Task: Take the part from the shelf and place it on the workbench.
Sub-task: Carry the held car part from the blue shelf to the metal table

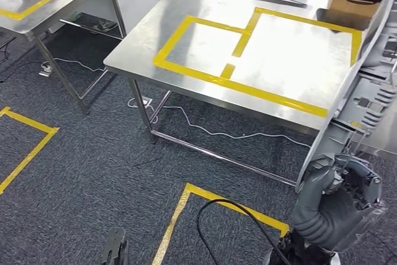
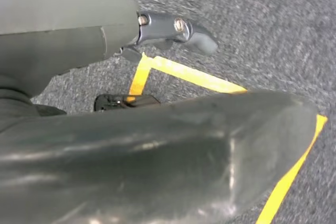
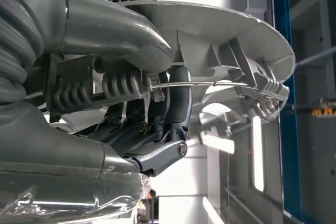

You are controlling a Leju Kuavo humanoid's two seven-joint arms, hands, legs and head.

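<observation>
Here, grey part [image 1: 355, 85] gripped in right robot hand [image 1: 344, 200], beside workbench [image 1: 196, 4].

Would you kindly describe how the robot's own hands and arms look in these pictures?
The right hand has a grey ribbed cover, a thick smooth grey thumb and darker fingers with a silver pin; clear wrap covers part of it. The left hand shows smooth grey shells and a dark finger with two bright screws.

No readable text, label, brand or number on any surface in these views.
</observation>
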